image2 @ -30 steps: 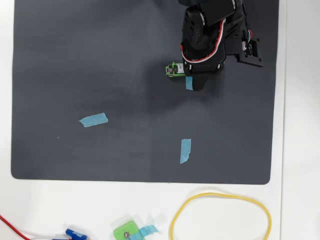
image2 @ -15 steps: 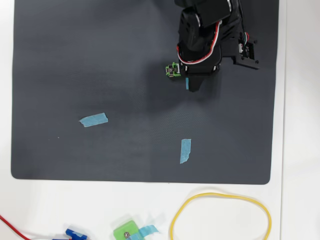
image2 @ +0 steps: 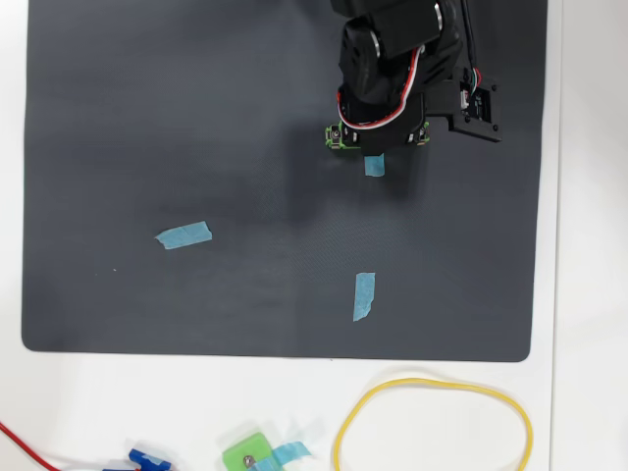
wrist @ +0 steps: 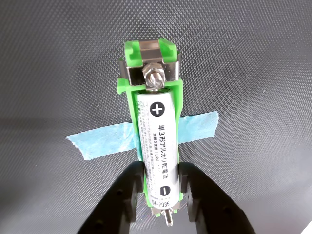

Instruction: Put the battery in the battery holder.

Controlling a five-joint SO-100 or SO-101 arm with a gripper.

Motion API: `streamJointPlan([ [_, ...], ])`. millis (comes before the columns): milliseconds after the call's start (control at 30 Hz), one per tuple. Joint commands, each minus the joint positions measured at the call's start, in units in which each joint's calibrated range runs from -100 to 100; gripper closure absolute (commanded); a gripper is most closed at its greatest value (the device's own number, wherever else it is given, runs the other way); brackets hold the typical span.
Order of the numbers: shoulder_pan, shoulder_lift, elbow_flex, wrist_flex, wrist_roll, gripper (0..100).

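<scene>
In the wrist view the battery (wrist: pixel 158 146), a white cylinder with black print, lies lengthwise inside the bright-green battery holder (wrist: pixel 127 92), its plus end at the far screw contact. A blue tape strip (wrist: pixel 100 141) runs under the holder's middle. My gripper (wrist: pixel 161 170) is nearly shut, one black finger (wrist: pixel 127 195) on each side of the holder's near end, close against its walls. From overhead, the arm (image2: pixel 392 69) covers most of the holder; only its left and right ends and the tape tip (image2: pixel 374 166) show.
Two loose blue tape pieces (image2: pixel 183 235) (image2: pixel 364 296) lie on the dark mat (image2: pixel 147 118). On the white table below the mat are a yellow loop (image2: pixel 339 442), a squarish green block (image2: pixel 247 456), a blue part (image2: pixel 147 458) and a red wire (image2: pixel 25 444).
The arm has moved a little to the left in the overhead view. The dark gripper tip that reached below the holder is gone, and the tape tip there is uncovered.
</scene>
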Motion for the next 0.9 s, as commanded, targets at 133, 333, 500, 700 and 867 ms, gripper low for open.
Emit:
streamJointPlan([
  [133, 0.3, -1.1, -0.1, 0.1, 0.2, 99],
  [333, 0.2, -1.1, 0.0, 0.3, 0.2, 93],
  [500, 0.2, -1.1, 0.2, 2.0, 0.2, 80],
  [700, 0.1, -2.3, 0.2, 2.0, 0.2, 80],
  [867, 0.4, -12.7, 3.7, 2.9, 0.2, 80],
])
